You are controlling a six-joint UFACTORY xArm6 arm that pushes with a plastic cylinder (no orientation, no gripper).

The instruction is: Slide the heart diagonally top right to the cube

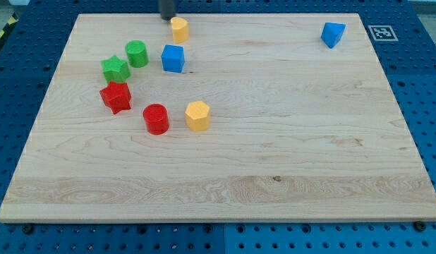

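A yellow heart-like block point(179, 28) lies near the board's top edge, left of centre. A blue cube point(173, 58) lies just below it, a little to its left, with a small gap between them. My tip point(167, 17) comes down from the view's top edge and stands just above and left of the yellow heart, very close to it; I cannot tell whether it touches. The rod's upper part is cut off by the view's top.
A green cylinder point(137, 53) and a green star point(115, 68) lie left of the cube. Below them are a red star point(116, 97), a red cylinder point(156, 118) and a yellow hexagon point(197, 116). A blue block point(333, 34) sits at the top right of the wooden board point(274, 176).
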